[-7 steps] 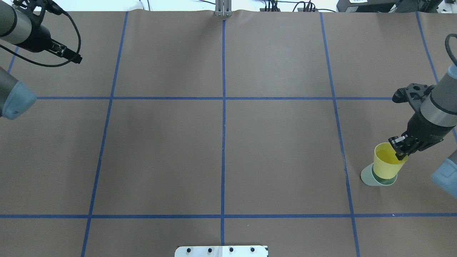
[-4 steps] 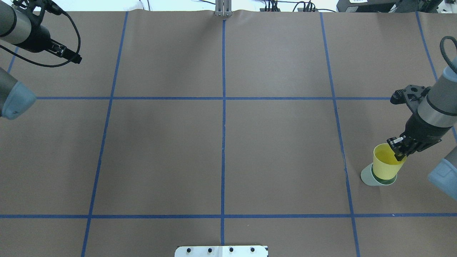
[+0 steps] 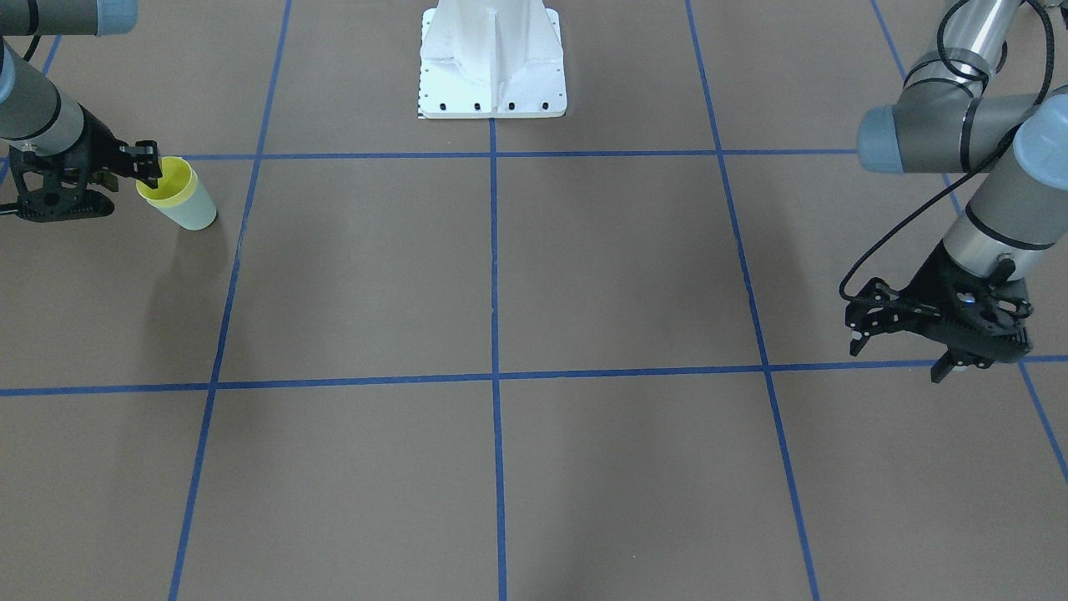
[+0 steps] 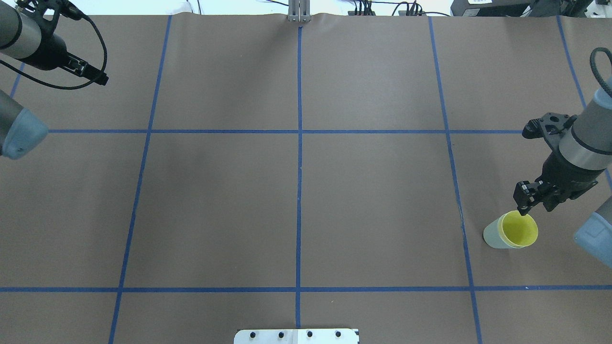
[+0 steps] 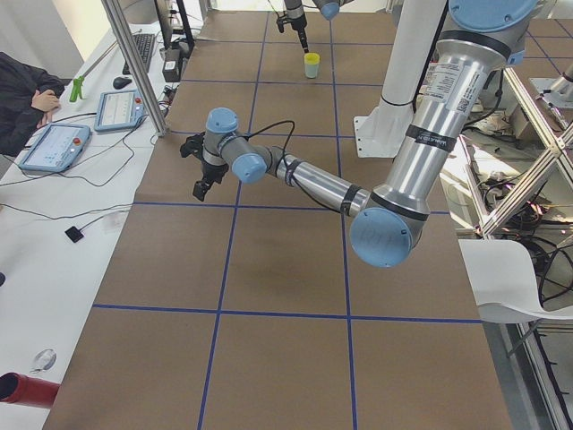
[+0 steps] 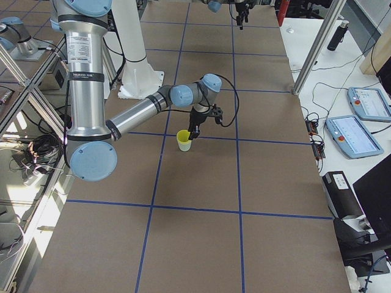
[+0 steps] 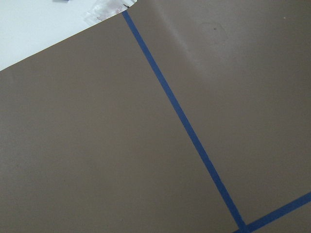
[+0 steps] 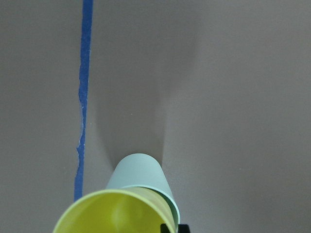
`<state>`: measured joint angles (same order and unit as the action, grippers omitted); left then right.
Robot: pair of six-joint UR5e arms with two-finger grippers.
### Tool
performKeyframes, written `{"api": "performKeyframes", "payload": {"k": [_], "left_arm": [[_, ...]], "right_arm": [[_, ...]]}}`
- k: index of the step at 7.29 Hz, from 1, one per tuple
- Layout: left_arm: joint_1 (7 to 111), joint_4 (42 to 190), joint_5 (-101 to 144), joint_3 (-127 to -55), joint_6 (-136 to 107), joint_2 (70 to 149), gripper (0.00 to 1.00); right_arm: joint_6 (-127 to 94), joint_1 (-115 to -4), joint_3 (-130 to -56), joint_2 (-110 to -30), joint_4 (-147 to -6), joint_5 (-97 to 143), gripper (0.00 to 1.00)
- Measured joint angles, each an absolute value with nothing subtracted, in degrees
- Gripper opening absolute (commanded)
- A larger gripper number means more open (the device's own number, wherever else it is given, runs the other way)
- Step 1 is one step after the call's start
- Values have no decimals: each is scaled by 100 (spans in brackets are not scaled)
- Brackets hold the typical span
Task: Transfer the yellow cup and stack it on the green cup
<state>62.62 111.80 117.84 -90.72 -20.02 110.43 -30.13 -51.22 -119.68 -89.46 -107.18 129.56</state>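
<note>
The right gripper (image 4: pixel 534 206) hung parted and empty, since the yellow cup (image 4: pixel 519 228) (upright) already sat nested inside the green cup (image 4: pixel 492 236).

Brown worktop (image 4: pixel 215 200), crossed by blue tape lines (image 4: pixel 299 143) into a grid; off on the white side table (image 5: pixel 36 210), two tablets (image 5: pixel 54 148) lie beside a dark-sleeved operator (image 5: pixel 20 94).

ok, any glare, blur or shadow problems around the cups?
Right wrist view: yellow cup cropped by the bottom edge, soft shadow beyond the green cup. Front-facing view: faint diffuse shadow below the cups. Overhead view: even light, no glare. Exterior left view: cups too small for detail.
</note>
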Motion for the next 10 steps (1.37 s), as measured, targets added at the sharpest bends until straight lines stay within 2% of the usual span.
{"api": "performKeyframes", "payload": {"k": [3,6,8,10], "left_arm": [[6614,10257,11868,-9020,-1448,11009,100],[7802,8718,11993,-9002,1110,10909,100],[8571,8530,12447,-9031,2150,10347,100],[8990,8607,12693,-9054,2169,9909,100]], "right_arm": [[-3003,-5649,-12146,-8905,-10703,12886,100],[-2174,-6738,-11824,-8847,-10697,12818,100],[-1196,-7302,-11401,-8843,-10624,12817,100],[-708,-7607,-11092,-8824,-10520,12901,100]]}}
